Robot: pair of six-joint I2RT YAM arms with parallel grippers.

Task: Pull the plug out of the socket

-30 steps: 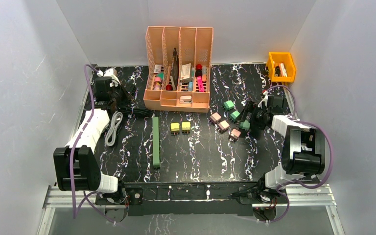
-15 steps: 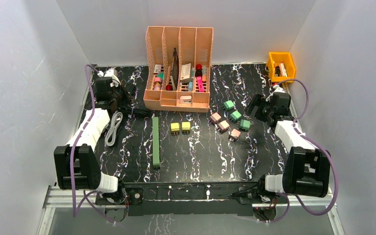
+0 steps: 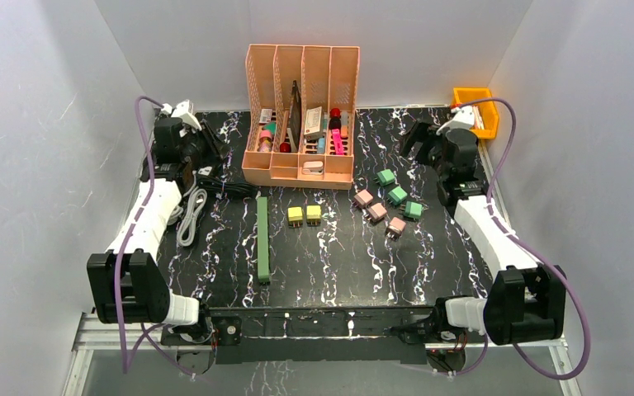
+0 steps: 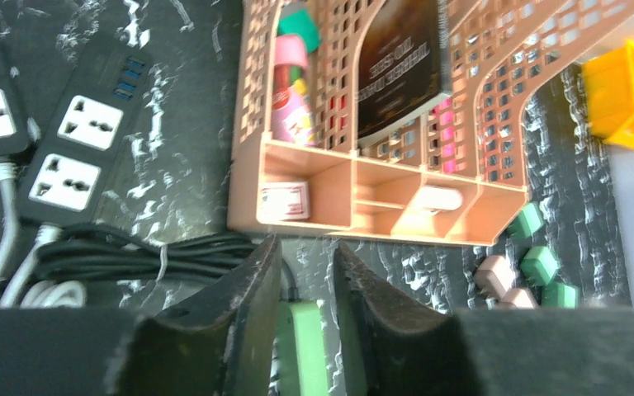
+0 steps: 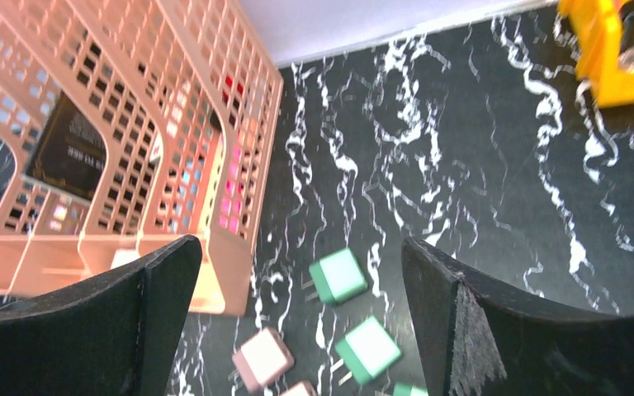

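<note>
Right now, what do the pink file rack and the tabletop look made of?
The file rack looks like moulded matte plastic: thin walls pierced with a regular grid. The tabletop looks like black marble with white veins, though it could be a printed laminate.

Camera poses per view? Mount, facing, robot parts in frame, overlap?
Top external: fixed above and behind the bases, looking down at the table; both arms whole.
Left wrist: on the left arm, facing past the power strips toward the pink organizer; left claw fingers at bottom, narrow gap.
Right wrist: on the right arm, looking down at loose green and pink cubes; right claw fingers wide apart.
Shared: both wrist views catch the organizer, its dark book, the yellow bin.
</note>
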